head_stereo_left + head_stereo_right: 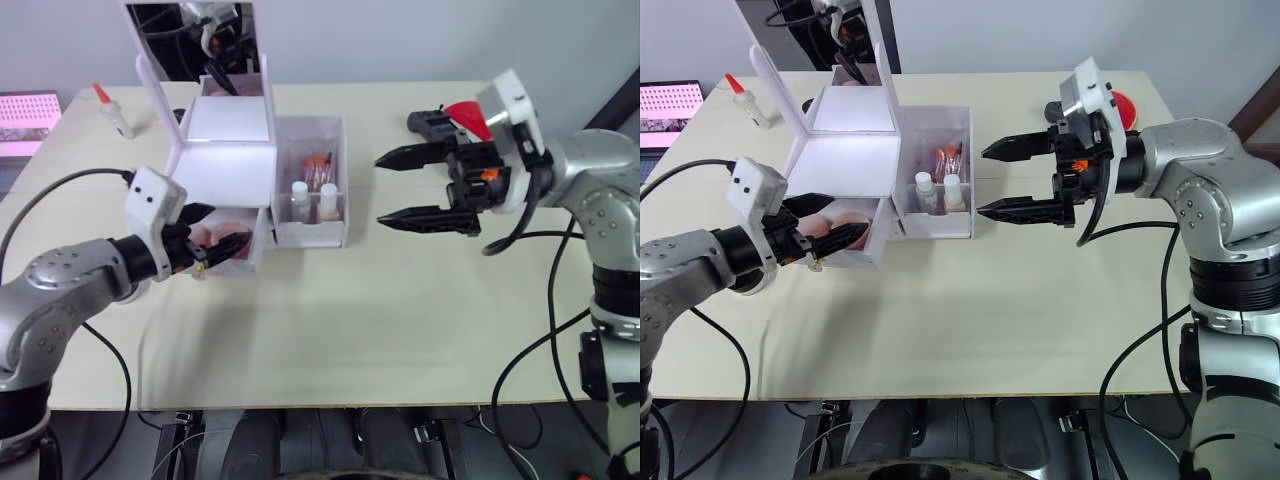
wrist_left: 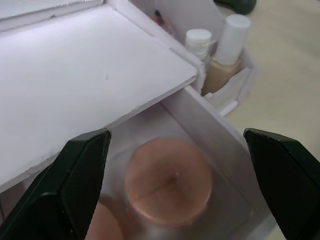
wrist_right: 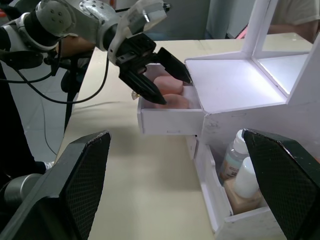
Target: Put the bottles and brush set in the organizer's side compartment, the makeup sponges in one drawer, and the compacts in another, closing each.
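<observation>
- The white plastic organizer (image 1: 235, 150) stands on the beige worktop (image 1: 330, 320), mirror lid upright, one drawer (image 3: 170, 119) pulled open.
- Two soft, round peach sponges (image 2: 167, 180) lie flat in that drawer; the left end effector (image 1: 222, 247) hovers over them, fingers spread wide and empty.
- The side compartment (image 1: 312, 232) already holds the two white-capped bottles (image 1: 313, 200), one clear and slim, one wider with beige liquid, and behind them the brush set (image 1: 317, 165), orange-red tips showing.
- The right end effector (image 1: 405, 187) hangs beside the compartment, fingers wide apart, holding nothing.
- Judged from this: side compartment filled, sponges in; closing that drawer looks next.
- The compacts appear still to be stowed.
- A red-tipped glue bottle (image 1: 114, 111) stands apart near the worktop's far left corner.
</observation>
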